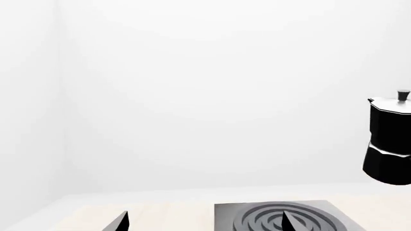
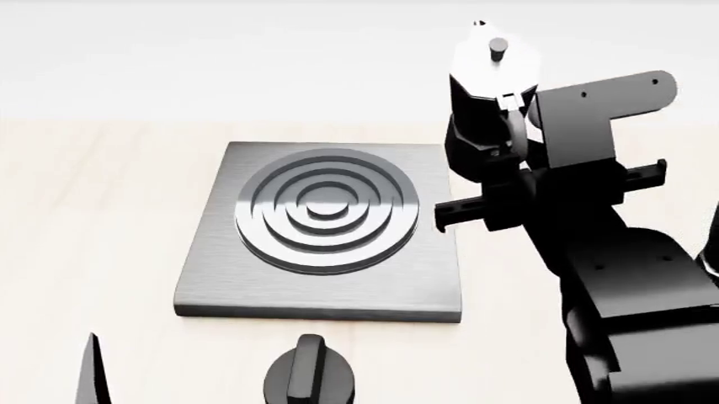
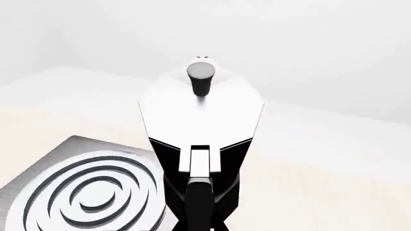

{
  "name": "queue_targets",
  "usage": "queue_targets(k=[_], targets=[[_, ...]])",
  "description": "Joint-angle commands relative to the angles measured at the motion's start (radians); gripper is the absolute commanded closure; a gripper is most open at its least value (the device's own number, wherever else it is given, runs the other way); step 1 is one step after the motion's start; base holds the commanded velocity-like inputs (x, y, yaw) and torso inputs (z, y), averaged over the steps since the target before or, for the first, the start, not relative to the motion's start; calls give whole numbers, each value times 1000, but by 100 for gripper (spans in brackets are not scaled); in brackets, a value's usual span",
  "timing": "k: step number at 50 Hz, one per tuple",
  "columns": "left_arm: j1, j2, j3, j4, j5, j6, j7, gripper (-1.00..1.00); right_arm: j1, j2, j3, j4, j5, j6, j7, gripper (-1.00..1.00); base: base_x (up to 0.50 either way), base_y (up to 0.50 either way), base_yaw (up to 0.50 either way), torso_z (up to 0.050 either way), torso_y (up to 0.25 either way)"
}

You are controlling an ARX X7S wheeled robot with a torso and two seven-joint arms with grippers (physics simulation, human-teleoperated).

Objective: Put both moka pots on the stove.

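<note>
Wood table [image 2: 101, 194]: 1 moka pot [image 2: 486, 101] visible, 1 stove [image 2: 326, 231], 1 knob [image 2: 311, 379].

bright, even light; sharp, shadowless renders

Head cam: high, looks fwd/down on stove [image 2: 320, 236]. L wrist cam: low, horizontal, stove edge-on. R wrist cam: close behind moka pot [image 3: 200, 139], angled down. All 3 share stove + pot.
</note>
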Motion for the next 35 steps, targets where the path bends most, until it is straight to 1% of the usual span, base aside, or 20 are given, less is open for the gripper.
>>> queue_targets(k=[1, 8, 14, 16, 19, 26, 30, 31, 32, 35], targets=[[3, -6, -3, 11, -8, -4, -4, -100, 107, -79, -37, 156, -30, -86, -36, 100, 0, 0, 0, 0, 0], [0, -7, -1, 6, -9, -3, -4, -100, 181, -131, -49, 257, -32, -113, -47, 100, 0, 0, 0, 0, 1], [0, -9, -1, 10, -19, -2, -3, -100, 244, -189, -78, 394, -48, -173, -70, 100, 0, 0, 0, 0, 0], [0, -12, -2, 9, -18, -3, -4, -100, 272, -205, -82, 464, -52, -209, -86, 100, 0, 0, 0, 0, 5], [0, -13, -3, 6, -18, 0, -4, -100, 336, -248, -90, 625, -65, -279, -107, 100, 0, 0, 0, 0, 0], [0, -17, -6, 7, -23, -5, -7, -100, 427, -312, -91, 861, -54, -357, -157, 100, 0, 0, 0, 0, 1], [-3, -18, -4, 4, -24, -6, -7, -100, 471, -350, -97, 964, -37, -359, -201, 100, 0, 0, 0, 0, 0], [-3, -18, -3, 2, -23, -5, -7, -100, 477, -359, -115, 984, -30, -370, -213, 100, 0, 0, 0, 0, 0], [-2, -19, -5, 6, -26, -7, -7, -100, 488, -361, -141, 1000, 16, -368, -202, 100, 0, 0, 0, 0, 0], [-4, -21, -9, 6, -31, -10, -8, -100, 518, -361, -290, 1020, 184, -374, -171, 100, 0, 0, 0, 0, 0]])
